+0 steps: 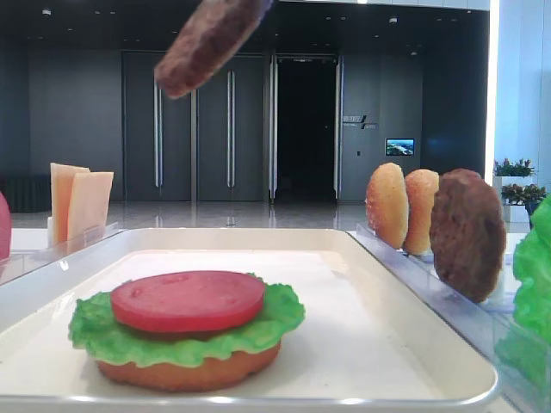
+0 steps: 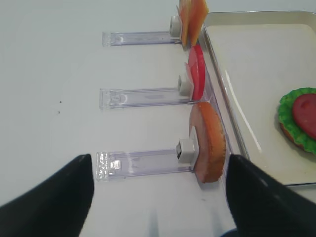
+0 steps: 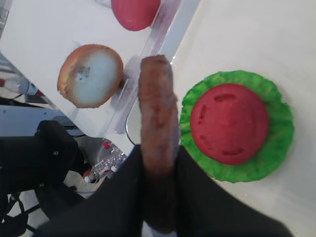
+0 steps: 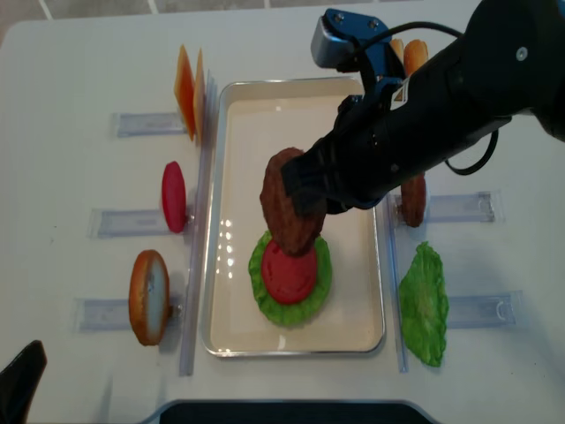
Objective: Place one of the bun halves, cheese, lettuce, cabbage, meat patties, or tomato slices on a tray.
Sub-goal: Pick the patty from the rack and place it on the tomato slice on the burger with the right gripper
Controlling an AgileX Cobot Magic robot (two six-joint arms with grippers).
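Above the tray (image 4: 366, 340), the right gripper (image 3: 159, 168) is clamped tight on a meat patty (image 4: 290, 201) — bun base (image 1: 185, 372), lettuce (image 1: 103, 331), tomato slice (image 1: 187, 300) already stacked; the patty's placement remains.

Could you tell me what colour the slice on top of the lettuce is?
The tomato slice is red-pink, clearest in the high exterior view.
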